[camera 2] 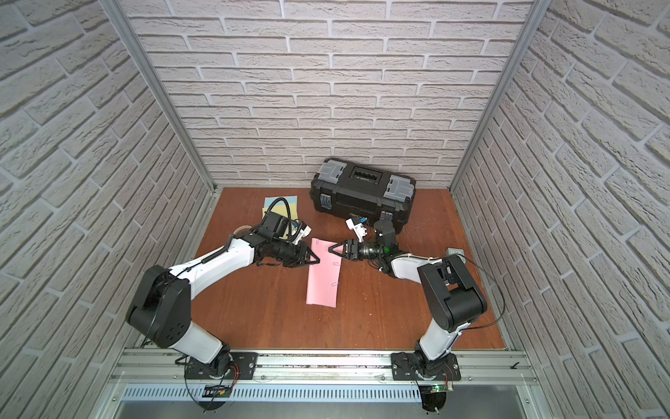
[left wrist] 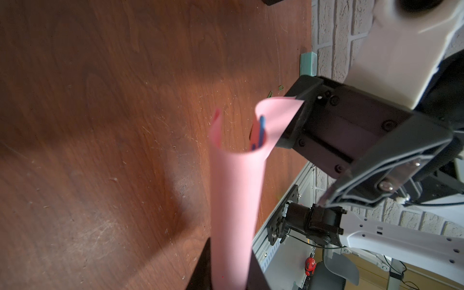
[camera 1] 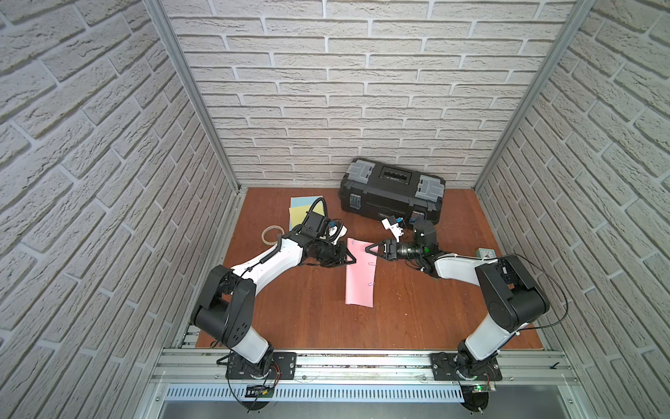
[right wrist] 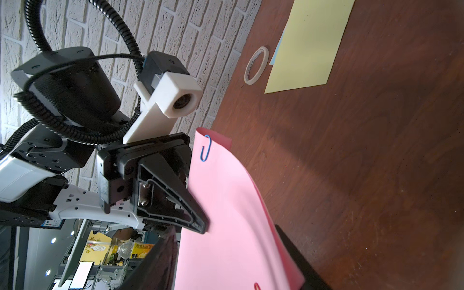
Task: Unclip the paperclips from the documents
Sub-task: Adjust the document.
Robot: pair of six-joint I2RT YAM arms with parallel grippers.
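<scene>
L end effector (camera 1: 352, 259) clamps pink doc (camera 1: 359, 290) | toolbox (camera 1: 384, 203) label blurred, unreadable

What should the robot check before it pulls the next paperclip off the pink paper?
1. Left pincer pinching pink sheet: ok.
2. Right pincer shut on a clip: not ok, jaws apart around the sheet's edge.
3. Red paperclip between those jaws: cannot tell.
4. Sheet lying flat: not ok, it curls.
5. Blue paperclip clear of both pincers: ok.
</scene>
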